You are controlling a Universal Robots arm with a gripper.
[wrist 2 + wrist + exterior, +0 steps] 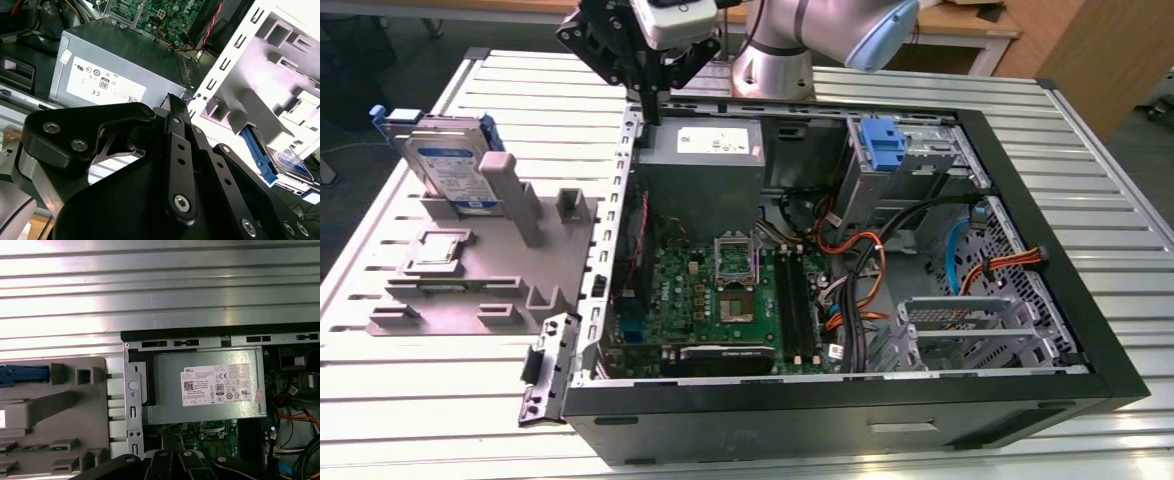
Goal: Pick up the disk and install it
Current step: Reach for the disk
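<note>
Gripper (648, 105) hangs over the far corner of the open PC case (854, 395), on the exterior view's left, just above the edge beside the power supply (700, 170). Claw looks closed with nothing in it. The fingers (176, 145) lie side by side in the second wrist view, but they're heavily foreshortened, so I can't rule out a thin gap at the tips.

The disk (454, 165) isn't picked up. It stands upright in a slot of the grey fixture (467, 270) on the slatted metal table (440, 400), outside the case on the exterior view's left, well apart from the gripper. Blue carrier runs around it and the labelled face points towards the camera. In the second wrist view the disk (290, 161) shows past the case's side wall.

Inside the case: motherboard (720, 300) flat on the floor, an empty-looking metal drive cage (961, 325) near the front on the exterior view's right, and a blue latch piece (881, 140) upright at the back.
</note>
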